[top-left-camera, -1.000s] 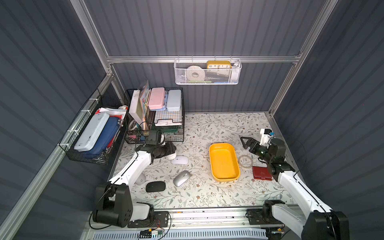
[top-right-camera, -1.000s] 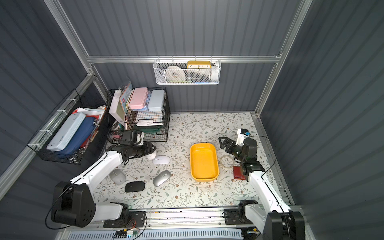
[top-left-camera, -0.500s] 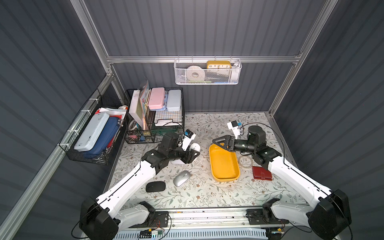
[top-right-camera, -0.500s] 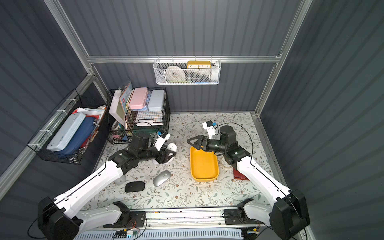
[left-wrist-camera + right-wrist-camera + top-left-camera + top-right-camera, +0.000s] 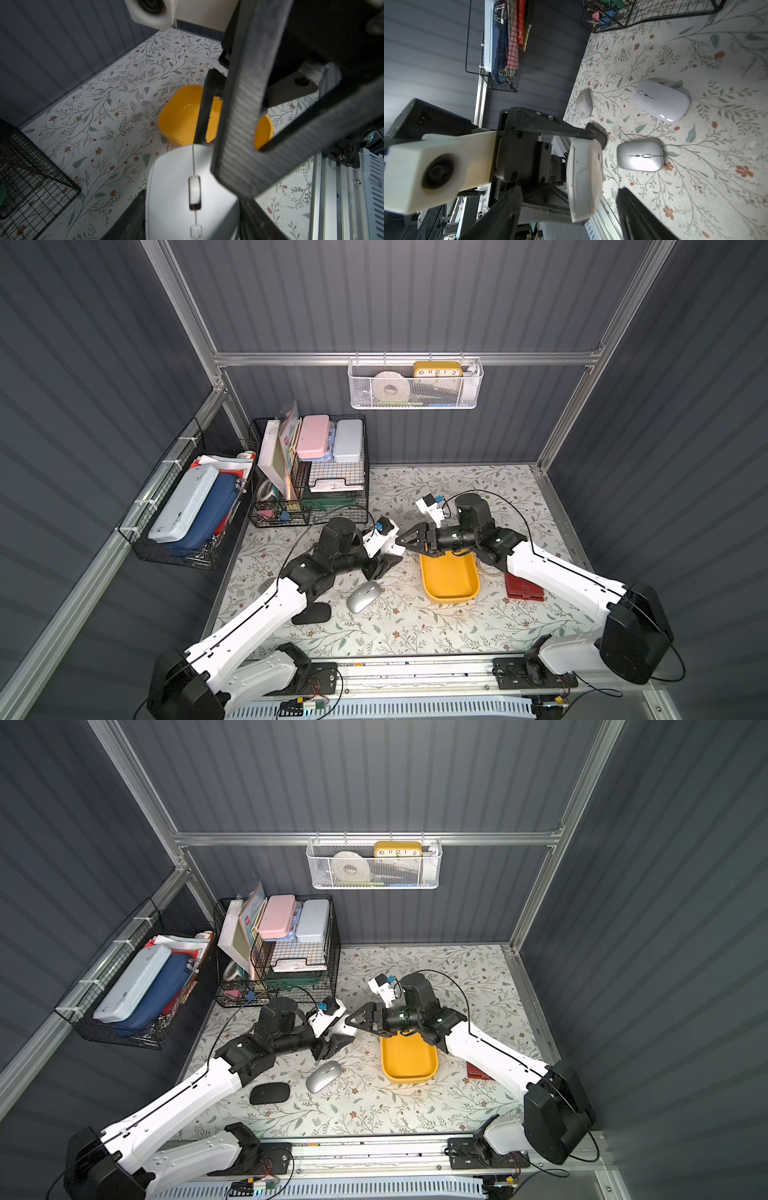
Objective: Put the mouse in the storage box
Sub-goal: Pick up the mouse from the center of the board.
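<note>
A white mouse (image 5: 191, 197) hangs in the air, with my left gripper (image 5: 384, 558) shut on its sides. It is just left of the far end of the mustard-yellow storage box (image 5: 451, 580), which lies on the floral mat with nothing in it. My right gripper (image 5: 409, 539) reaches in from above the box and points at the left one. In the right wrist view its fingers (image 5: 637, 216) stand open on either side of the mouse (image 5: 584, 180), with a gap still showing. One right finger crosses in front of the mouse in the left wrist view.
On the mat lie a silver mouse (image 5: 364, 596), a black mouse (image 5: 311, 613), a pale white mouse (image 5: 661, 100) and a small grey mouse (image 5: 584, 102). A red wallet (image 5: 524, 587) sits right of the box. Black wire racks (image 5: 309, 472) fill the back left.
My left arm has lifted the mouse and carried it right, toward the box. The right arm has swung left over the box to meet it, and its jaws have narrowed.
</note>
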